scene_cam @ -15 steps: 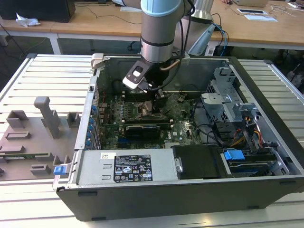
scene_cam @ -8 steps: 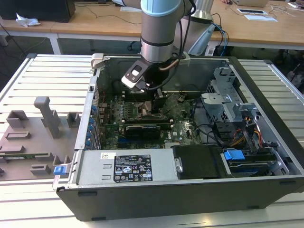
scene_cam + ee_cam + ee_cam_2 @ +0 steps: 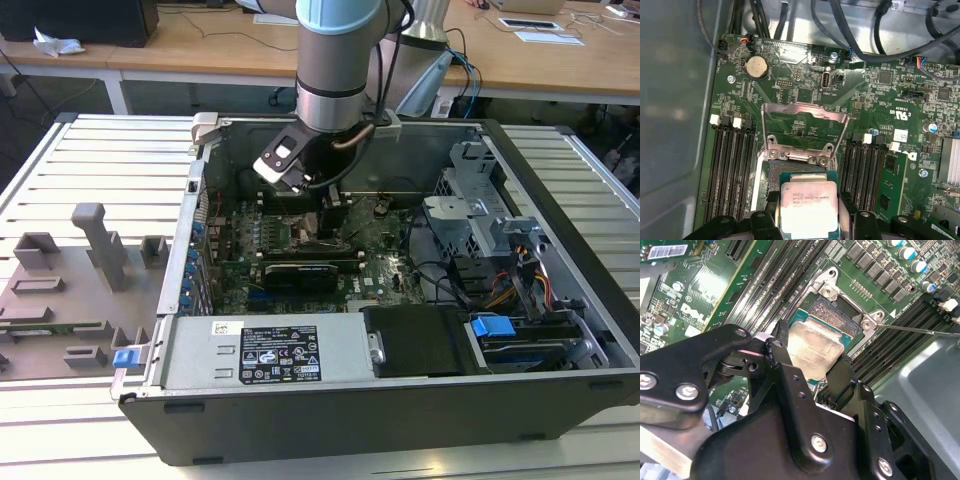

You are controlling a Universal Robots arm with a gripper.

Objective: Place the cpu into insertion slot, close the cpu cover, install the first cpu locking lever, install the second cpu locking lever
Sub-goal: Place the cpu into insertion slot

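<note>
Silver cpu sits clamped in the hand, over the insertion slot.

The exterior view is looking down from high up, a little way off, at the whole big black metal computer case lying open on the white slatted table. The grey robot arm is reaching into it.

Both wrist views are sitting very near the green circuit board. The first wrist view is facing along the board, over the small flat silver-grey square cpu between the black fingers. The second wrist view is peering past the fingers from behind them. Both are sharing the cpu and the square dark insertion slot with its silver rim.
</note>
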